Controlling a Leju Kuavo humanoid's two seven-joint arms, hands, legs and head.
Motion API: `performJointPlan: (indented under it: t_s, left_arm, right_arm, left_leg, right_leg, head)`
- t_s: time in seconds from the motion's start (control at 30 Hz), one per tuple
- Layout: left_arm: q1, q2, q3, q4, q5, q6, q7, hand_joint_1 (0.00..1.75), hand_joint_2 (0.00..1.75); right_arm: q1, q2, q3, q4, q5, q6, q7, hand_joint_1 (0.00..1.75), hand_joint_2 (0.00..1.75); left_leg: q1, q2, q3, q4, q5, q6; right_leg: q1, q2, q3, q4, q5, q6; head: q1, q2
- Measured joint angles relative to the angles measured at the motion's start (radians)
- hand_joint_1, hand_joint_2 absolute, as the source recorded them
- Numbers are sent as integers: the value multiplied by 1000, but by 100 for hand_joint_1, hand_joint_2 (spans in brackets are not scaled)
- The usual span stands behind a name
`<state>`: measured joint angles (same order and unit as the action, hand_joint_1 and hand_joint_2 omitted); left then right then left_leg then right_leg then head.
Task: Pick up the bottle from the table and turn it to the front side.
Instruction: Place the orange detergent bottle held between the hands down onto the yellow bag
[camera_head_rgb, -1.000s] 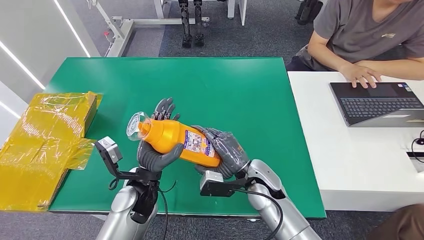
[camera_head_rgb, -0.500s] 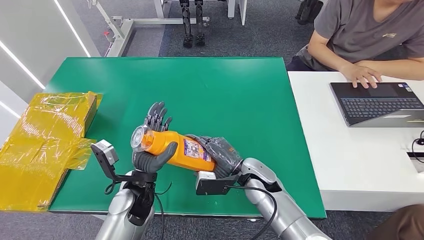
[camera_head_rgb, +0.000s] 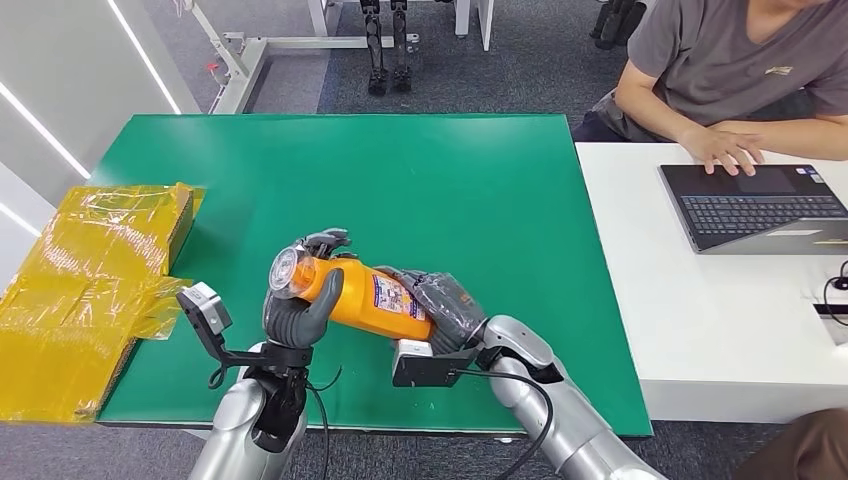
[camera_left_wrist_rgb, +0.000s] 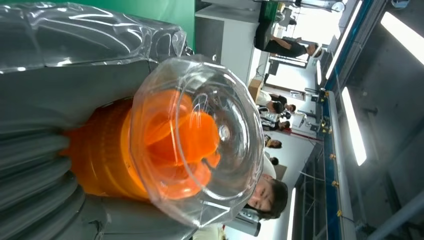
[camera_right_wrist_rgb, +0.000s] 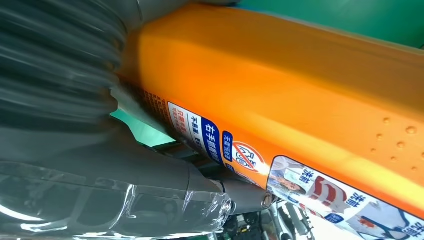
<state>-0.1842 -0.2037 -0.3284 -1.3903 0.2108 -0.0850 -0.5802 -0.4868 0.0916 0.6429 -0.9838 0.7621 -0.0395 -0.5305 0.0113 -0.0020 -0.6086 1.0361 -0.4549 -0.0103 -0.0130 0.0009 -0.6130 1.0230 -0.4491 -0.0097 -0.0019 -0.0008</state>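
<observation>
An orange bottle (camera_head_rgb: 362, 296) with a clear cap (camera_head_rgb: 287, 272) and a printed label is held above the green table (camera_head_rgb: 470, 200), tilted with its cap up and toward the left. My left hand (camera_head_rgb: 300, 305) grips its neck end, fingers curled over the top and thumb in front. My right hand (camera_head_rgb: 448, 312) holds the bottle's base. In the left wrist view the clear cap (camera_left_wrist_rgb: 200, 135) faces the camera, over the orange nozzle. In the right wrist view the orange bottle (camera_right_wrist_rgb: 280, 95) side and label fill the picture beside my right hand (camera_right_wrist_rgb: 75, 130).
A yellow wrapped package (camera_head_rgb: 85, 280) lies at the table's left edge. To the right stands a white table (camera_head_rgb: 720, 310) with a laptop (camera_head_rgb: 760, 205), where a person (camera_head_rgb: 730, 70) sits with a hand at the keyboard.
My left hand's fingers, spread upward behind the bottle before, have closed over its neck. The bottle's base has sunk lower, so the bottle tilts more steeply between both hands.
</observation>
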Motion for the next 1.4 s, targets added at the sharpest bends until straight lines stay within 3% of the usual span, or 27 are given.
performJointPlan:
  t_s: [0.23,0.37,0.47,0.6,0.87,1.13,1.4]
  left_arm:
    - [1,0,5,-1,3,-13,0,175,175]
    - [0,-1,5,-6,12,-23,-3,175,175]
    - [-2,-1,5,-16,15,-28,-4,175,175]
    - [-10,-6,5,-26,16,-28,-4,175,175]
    - [-23,-10,5,-38,16,2,-6,175,175]
    - [-23,9,13,-70,-13,95,-11,175,175]
    - [-34,31,41,-102,-40,104,16,175,175]
  right_arm:
    - [17,0,-4,-16,-2,-21,0,175,175]
    - [29,0,-9,-32,-6,-68,-6,129,175]
    - [43,3,-17,-55,-25,-109,-8,126,175]
    - [56,7,-28,-78,-40,-133,-8,0,175]
    - [120,27,-75,-157,-189,-211,-10,0,175]
    - [234,31,-113,-366,-450,-319,-86,0,175]
    - [321,31,-114,-545,-531,-404,-158,0,175]
  left_leg:
    - [0,0,0,0,0,0]
    - [0,0,0,0,0,0]
    - [0,0,0,0,0,0]
    - [0,0,0,0,0,0]
    - [0,-1,0,0,0,0]
    - [0,0,-1,0,0,0]
    - [0,0,0,0,0,0]
  right_leg:
    - [0,0,0,0,0,0]
    - [0,0,0,0,0,0]
    - [0,0,0,0,0,0]
    - [0,0,0,0,0,0]
    - [0,-1,0,0,0,0]
    - [0,0,0,0,0,0]
    - [0,0,0,0,0,0]
  head:
    - [0,0]
    - [0,0]
    - [0,0]
    - [0,0]
    - [0,0]
    - [0,0]
    - [0,0]
